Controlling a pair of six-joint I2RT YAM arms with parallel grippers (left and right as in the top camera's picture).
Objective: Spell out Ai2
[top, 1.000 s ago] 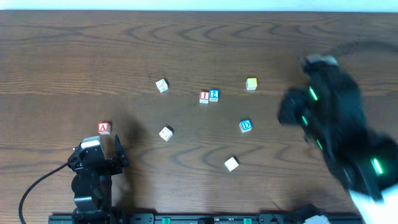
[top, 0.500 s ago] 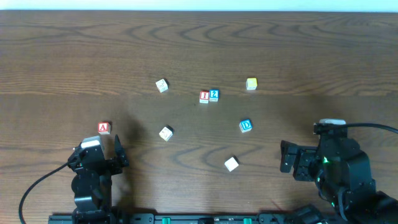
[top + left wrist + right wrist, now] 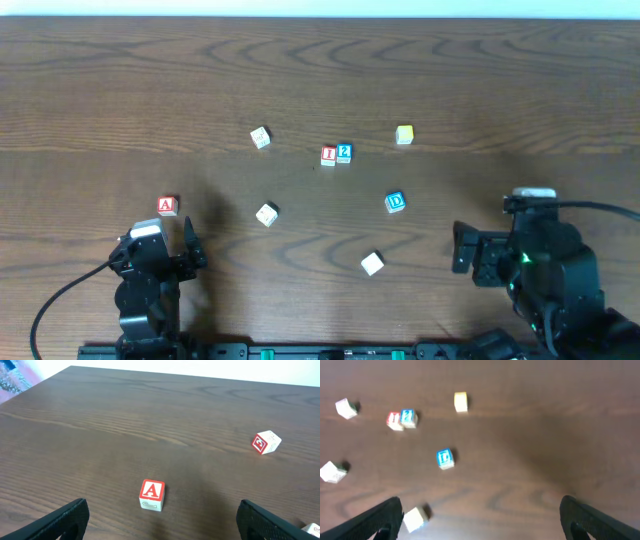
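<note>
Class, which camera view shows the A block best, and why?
The left wrist view: the A block sits close and large, its red letter clear. Overhead, the block is small, though the letter still reads. The right wrist view does not show it.

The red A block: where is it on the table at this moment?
In the overhead view the red A block lies at the left side of the table, just beyond the open left gripper; the nearest cream block is to its right.

A block (image 3: 167, 206) and I block (image 3: 328, 155) red, 2 block (image 3: 344, 152) and D block (image 3: 396, 202) blue — table (image 3: 500, 80) dark brown, wood-grained.
</note>
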